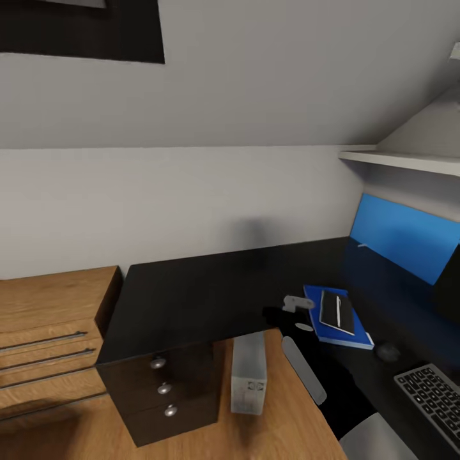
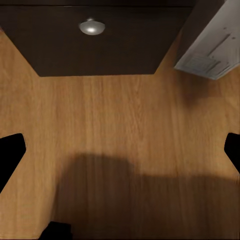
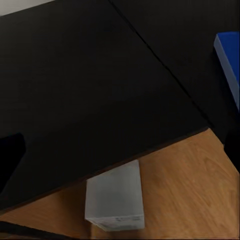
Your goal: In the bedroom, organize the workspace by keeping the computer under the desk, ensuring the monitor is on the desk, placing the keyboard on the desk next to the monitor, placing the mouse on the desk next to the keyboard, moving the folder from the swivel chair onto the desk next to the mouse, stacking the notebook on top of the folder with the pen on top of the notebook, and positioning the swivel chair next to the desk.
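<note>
Head view gave what my wrist views lacked: one notebook (image 1: 337,311) with one pen (image 1: 338,310) on it, stacked on one blue folder (image 1: 337,317) on the desk (image 1: 191,300); one mouse (image 1: 387,351) just beside one keyboard (image 1: 429,396). One computer (image 1: 248,374) stood on the floor at the desk edge, beside three drawer knobs (image 1: 164,388). Left wrist view: wood floor (image 2: 120,140), one knob, computer corner. My left hand and right hand were both spread wide, holding nothing.
</note>
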Available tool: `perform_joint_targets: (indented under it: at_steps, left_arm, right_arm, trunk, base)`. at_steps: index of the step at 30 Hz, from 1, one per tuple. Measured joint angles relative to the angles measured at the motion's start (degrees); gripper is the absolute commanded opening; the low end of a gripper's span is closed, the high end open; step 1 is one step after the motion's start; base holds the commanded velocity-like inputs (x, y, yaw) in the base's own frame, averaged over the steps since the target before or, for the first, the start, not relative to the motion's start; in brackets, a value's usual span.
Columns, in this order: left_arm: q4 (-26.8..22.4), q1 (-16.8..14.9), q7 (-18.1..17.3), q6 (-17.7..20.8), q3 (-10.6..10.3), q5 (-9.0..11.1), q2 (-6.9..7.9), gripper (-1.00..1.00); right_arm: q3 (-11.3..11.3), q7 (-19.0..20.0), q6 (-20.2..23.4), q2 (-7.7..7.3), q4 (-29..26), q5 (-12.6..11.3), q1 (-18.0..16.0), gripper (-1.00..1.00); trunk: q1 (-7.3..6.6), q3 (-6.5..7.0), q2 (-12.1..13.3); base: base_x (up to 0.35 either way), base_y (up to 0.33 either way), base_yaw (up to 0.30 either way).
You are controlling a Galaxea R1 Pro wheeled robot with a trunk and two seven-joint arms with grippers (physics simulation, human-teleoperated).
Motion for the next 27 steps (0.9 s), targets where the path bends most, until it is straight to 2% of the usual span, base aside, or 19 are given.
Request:
perform_joint_targets:
  at_steps: [4,5,10,13,16,17,20,22,23,27]
  left_arm:
    - [0.0,0.0,0.1,0.0,0.1,0.0,0.04,1.0]
    - [0.0,0.0,0.2,0.0,0.2,0.1,0.2,1.0]
    - [0.0,0.0,0.4,-0.1,0.3,0.1,0.34,1.0]
    - [0.0,0.0,0.5,-0.2,0.4,0.2,0.47,1.0]
    - [0.0,0.0,0.6,-2.7,2.0,0.2,1.25,1.0]
    - [0.0,0.0,0.5,-4.9,3.9,0.2,1.7,1.0]
    - [0.1,0.0,0.5,-6.0,5.7,0.3,1.99,1.0]
    - [0.2,0.0,0.5,-6.2,6.2,0.3,2.05,1.0]
    - [0.3,0.0,0.5,-6.3,6.4,0.3,2.08,1.0]
    - [0.4,0.0,0.5,-6.5,6.9,0.4,2.22,1.0]
  right_arm:
    - [0.4,-1.3,-0.1,0.01,0.1,0.3,0.0,1.0]
    - [3.3,-2.7,-2.3,0.1,0.6,3.0,0.0,1.0]
    - [6.6,-3.0,-6.9,0.06,2.4,5.8,0.5,1.0]
    - [7.2,-2.9,-10.5,-0.01,4.9,6.6,0.6,1.0]
    - [8.6,-2.8,-16.7,-0.05,9.0,8.4,0.7,1.0]
    - [10.4,-3.0,-21.1,-0.04,11.0,10.4,0.7,1.0]
    - [13.0,-3.0,-25.2,0.13,13.2,12.0,1.8,1.0]
    - [14.3,-2.9,-28.0,0.26,16.8,12.4,3.0,1.0]
    - [14.9,-2.9,-30.6,0.37,20.3,12.6,3.6,1.0]
    - [17.1,-2.6,-44.7,2.63,40.3,12.8,4.9,1.0]
  trunk:
    - [0.0,0.0,0.0]
    - [0.0,0.0,0.0]
    - [-0.02,0.0,0.0]
    - [-0.03,0.0,0.0]
    - [-0.03,0.0,0.0]
    - [-0.04,0.0,0.0]
    - [-0.04,0.0,0.0]
    - [-0.04,-0.01,0.0]
    - [-0.03,-0.01,0.0]
    - [-0.03,-0.01,0.0]
  base:
    - [-0.336,0.0,0.162]
    - [-0.336,0.0,0.261]
    - [-0.21,0.0,0.252]
    - [-0.049,0.0,0.115]
    - [-0.013,0.0,0.031]
    - [-0.004,0.0,0.009]
    - [-0.002,0.0,0.005]
    - [-0.001,0.0,0.002]
    - [0.0,0.0,0.0]
    - [0.0,0.0,0.0]
